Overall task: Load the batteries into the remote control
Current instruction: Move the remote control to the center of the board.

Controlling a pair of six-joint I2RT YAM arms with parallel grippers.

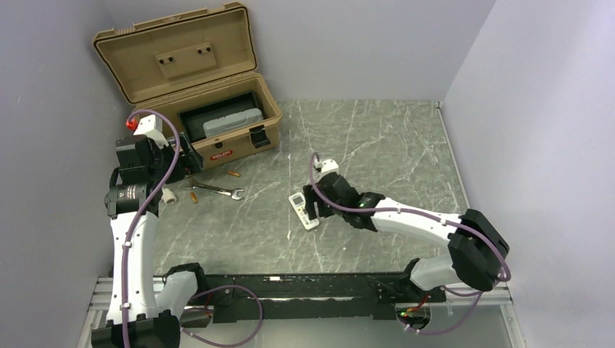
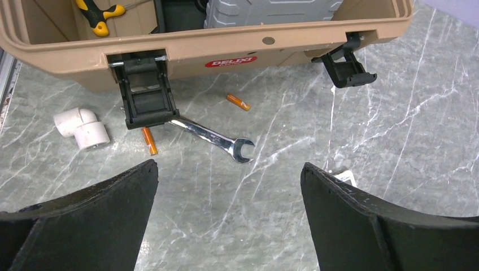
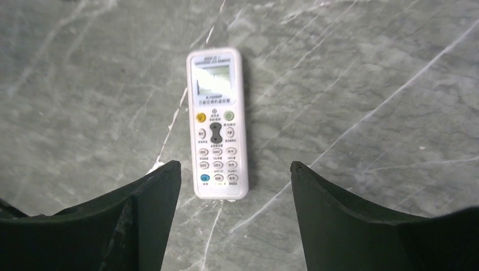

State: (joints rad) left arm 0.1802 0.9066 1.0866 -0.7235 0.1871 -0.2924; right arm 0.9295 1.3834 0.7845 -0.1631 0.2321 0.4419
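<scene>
Landmark: open tan toolbox (image 1: 192,87) at the table's far left, lid up.

- Left gripper (image 2: 229,167): hangs in front of the toolbox, facing its front wall. Jaws spread wide, nothing between them.
- Inside the toolbox: yellow-and-black screwdriver (image 2: 99,11) at the left end, grey case (image 1: 232,122) in the middle.
- White pipe elbow (image 2: 82,127): on the table before the toolbox's left front corner.
- Left latch (image 2: 144,93): hangs open down the toolbox front, its foot above the table.
- First battery (image 2: 149,140): just in front of that latch's foot, lying flat. Not touching it.
- Wrench (image 2: 217,139): flat on the table, running from below the latch's foot out to the right, open end away from the toolbox.
- Second battery (image 2: 238,101): before the middle of the toolbox front, near the logo, apart from the wrench.
- Right latch (image 2: 345,66): also hanging open.
- Remote (image 3: 218,122): well right of the toolbox and nearer the arm bases, buttons up, display end away from the right wrist.
- Right gripper (image 3: 235,170): over the remote's near end. Jaws parted, one finger either side of it, not clamped.
</scene>
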